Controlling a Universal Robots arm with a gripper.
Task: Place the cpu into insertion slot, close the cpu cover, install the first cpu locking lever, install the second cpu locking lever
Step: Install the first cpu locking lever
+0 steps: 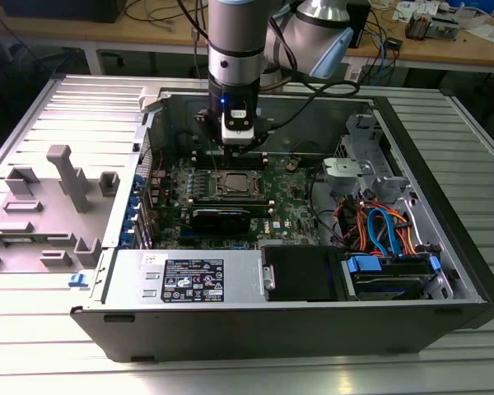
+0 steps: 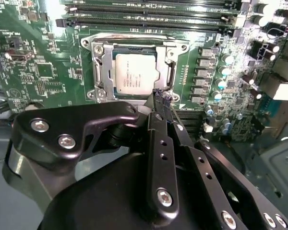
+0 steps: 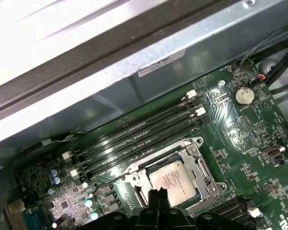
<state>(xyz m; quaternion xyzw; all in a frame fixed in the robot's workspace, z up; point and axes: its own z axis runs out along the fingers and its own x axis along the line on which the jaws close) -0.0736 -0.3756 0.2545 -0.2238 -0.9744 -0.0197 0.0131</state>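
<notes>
1. The arm's hand hangs above the green board inside an open case lying on the ribbed counter.
2. The cpu sits in the slot, flat, with its silver top facing up. It is square, so no side reads as the longer one. Its edges run square with the long black memory slots just beside it.
3. The cover lies down over the chip, its dull metal frame ringing the top on all sides. The same shows in the first wrist view, where the cpu is framed by the cover, with the memory slots beyond.
4. In both wrist views the hand has its fingertips drawn together, with nothing visible between them. They overlap one edge of the socket, and whether they touch it cannot be told.
5. The hand's own black body hides the board nearest the second wrist camera.
6. Thin lever wires along the frame are hard to make out, so whether they are latched is unclear.
</notes>
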